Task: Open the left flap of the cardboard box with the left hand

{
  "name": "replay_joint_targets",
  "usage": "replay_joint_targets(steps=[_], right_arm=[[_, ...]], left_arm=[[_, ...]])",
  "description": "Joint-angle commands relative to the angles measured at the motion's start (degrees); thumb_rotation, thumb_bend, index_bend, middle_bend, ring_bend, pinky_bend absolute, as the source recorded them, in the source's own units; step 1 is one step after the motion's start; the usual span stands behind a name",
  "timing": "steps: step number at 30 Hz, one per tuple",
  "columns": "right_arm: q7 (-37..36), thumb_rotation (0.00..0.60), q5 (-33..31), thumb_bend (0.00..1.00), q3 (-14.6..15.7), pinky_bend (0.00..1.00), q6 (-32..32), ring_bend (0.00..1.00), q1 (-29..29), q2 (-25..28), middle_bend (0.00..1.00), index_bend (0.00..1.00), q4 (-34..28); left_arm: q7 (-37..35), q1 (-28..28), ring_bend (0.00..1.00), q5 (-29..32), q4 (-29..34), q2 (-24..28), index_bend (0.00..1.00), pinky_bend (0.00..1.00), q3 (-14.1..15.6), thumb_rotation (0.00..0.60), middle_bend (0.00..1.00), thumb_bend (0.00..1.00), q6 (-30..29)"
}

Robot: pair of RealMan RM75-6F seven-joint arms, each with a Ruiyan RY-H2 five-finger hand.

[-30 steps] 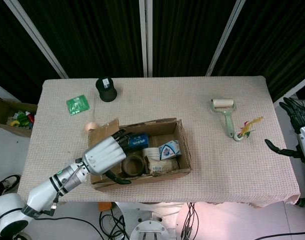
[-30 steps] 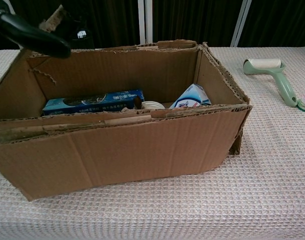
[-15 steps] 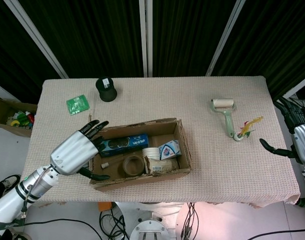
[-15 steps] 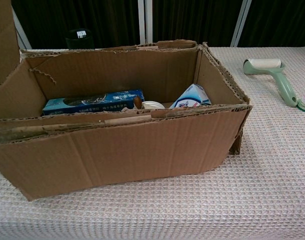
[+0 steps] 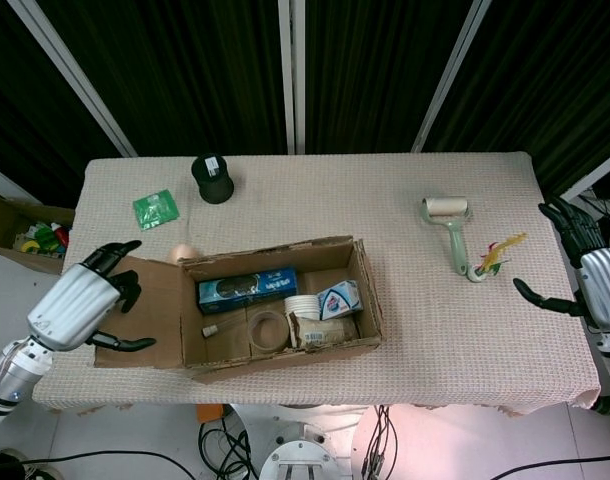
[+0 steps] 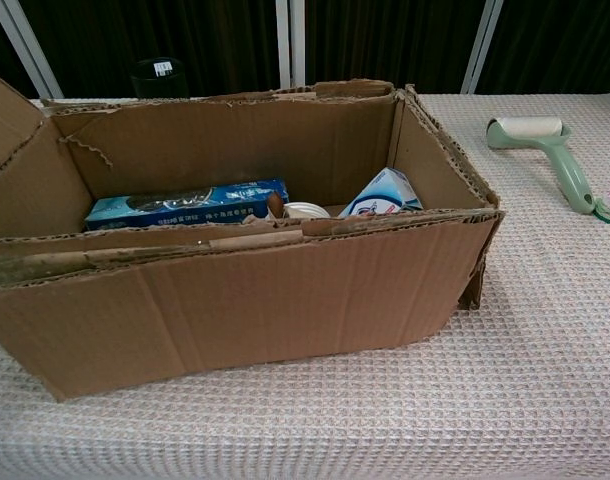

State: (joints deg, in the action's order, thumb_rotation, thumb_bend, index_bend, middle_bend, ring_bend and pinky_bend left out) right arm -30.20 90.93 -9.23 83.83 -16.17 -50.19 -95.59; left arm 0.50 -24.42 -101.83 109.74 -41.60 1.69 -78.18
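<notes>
The cardboard box [image 5: 360, 300] stands near the table's front edge and fills the chest view [image 6: 235, 300]. Its left flap [image 5: 150, 310] is folded outward, away from the box; in the chest view the left flap [image 6: 7, 112] slants up at the top left. My left hand [image 5: 77, 305] is at the flap's outer edge with fingers apart and holds nothing; contact with the flap cannot be told. My right hand [image 5: 583, 268] hangs at the table's right edge, fingers spread and empty. Neither hand shows in the chest view.
Inside the box lie a blue carton [image 5: 247, 288], a tape roll [image 5: 268, 328], white cups [image 5: 305, 305] and a small milk carton [image 5: 340, 298]. On the table are a black cup [image 5: 213, 178], a green packet [image 5: 153, 208], a peach ball [image 5: 185, 252] and a lint roller [image 5: 451, 232].
My left hand swept from over the box's left end outward to the left, and the left flap swung from upright to folded out. The right hand shifted only slightly.
</notes>
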Motion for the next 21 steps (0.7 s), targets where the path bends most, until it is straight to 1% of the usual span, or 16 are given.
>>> replay_joint_targets(steps=[1, 6, 8, 9, 11, 12, 13, 14, 16, 18, 21], right_arm=[[0.09, 0.587, 0.13, 0.20, 0.09, 0.00, 0.11, 0.00, 0.07, -0.04, 0.00, 0.00, 0.23], [0.30, 0.589, 0.29, 0.20, 0.43, 0.00, 0.15, 0.00, 0.29, -0.13, 0.00, 0.00, 0.42], [1.31, 0.587, 0.45, 0.21, 0.91, 0.00, -0.12, 0.00, 0.49, -0.27, 0.00, 0.00, 0.70], [2.40, 0.586, 0.56, 0.21, 1.20, 0.00, -0.22, 0.00, 0.63, -0.44, 0.00, 0.00, 0.98], [6.77, 0.586, 0.86, 0.23, 2.02, 0.00, -0.20, 0.00, 1.20, -1.34, 0.00, 0.00, 2.24], [9.26, 0.588, 0.86, 0.24, 2.37, 0.00, -0.10, 0.00, 1.54, -1.93, 0.00, 0.00, 2.95], [12.06, 0.589, 0.68, 0.25, 2.71, 0.00, 0.05, 0.00, 1.99, -2.57, 0.00, 0.00, 3.69], [16.13, 0.588, 0.13, 0.25, 3.11, 0.00, 0.42, 0.00, 2.76, -3.48, 0.00, 0.00, 4.57], [21.47, 0.587, -0.87, 0.26, 3.70, 0.00, 1.30, 0.00, 4.19, -4.81, 0.00, 0.00, 5.52], [25.74, 0.588, -2.27, 0.27, 4.45, 0.00, 2.84, 0.00, 6.31, -6.37, 0.00, 0.00, 6.70], [29.14, 0.588, -4.51, 0.27, 5.62, 0.00, 5.19, 0.00, 9.76, -8.66, 0.00, 0.00, 9.60]], left_arm=[[-4.70, 3.06, 0.11, 0.22, -4.36, -1.85, 0.69, 0.20, 0.26, 0.000, 0.54, 0.00, -4.61], [-8.63, 5.56, 0.11, 1.85, -7.34, -1.63, 0.68, 0.20, -0.67, 0.000, 0.53, 0.00, -8.84], [-9.69, 6.61, 0.11, 3.23, -8.18, -1.87, 0.65, 0.20, -0.89, 0.000, 0.49, 0.00, -9.74], [-9.69, 7.12, 0.11, 4.10, -8.50, -2.19, 0.60, 0.20, -1.04, 0.000, 0.44, 0.00, -10.04], [-9.00, 8.40, 0.10, 6.36, -9.41, -3.56, 0.41, 0.20, -1.51, 0.000, 0.29, 0.00, -10.87], [-8.55, 9.06, 0.10, 7.45, -9.99, -4.53, 0.29, 0.20, -1.88, 0.000, 0.21, 0.00, -11.62], [-7.48, 9.76, 0.09, 8.54, -10.98, -5.68, 0.20, 0.20, -2.33, 0.000, 0.15, 0.00, -12.51], [-5.53, 10.73, 0.09, 9.86, -12.53, -7.35, 0.16, 0.20, -2.94, 0.000, 0.13, 0.00, -13.87], [-3.46, 12.19, 0.07, 11.11, -14.81, -9.81, 0.10, 0.19, -3.39, 0.000, 0.09, 0.00, -15.70], [-3.15, 14.01, 0.07, 12.35, -16.76, -11.69, 0.09, 0.19, -3.18, 0.000, 0.09, 0.00, -16.94], [-2.21, 16.59, 0.06, 13.72, -19.51, -12.91, 0.09, 0.19, -2.39, 0.000, 0.09, 0.00, -18.01]])
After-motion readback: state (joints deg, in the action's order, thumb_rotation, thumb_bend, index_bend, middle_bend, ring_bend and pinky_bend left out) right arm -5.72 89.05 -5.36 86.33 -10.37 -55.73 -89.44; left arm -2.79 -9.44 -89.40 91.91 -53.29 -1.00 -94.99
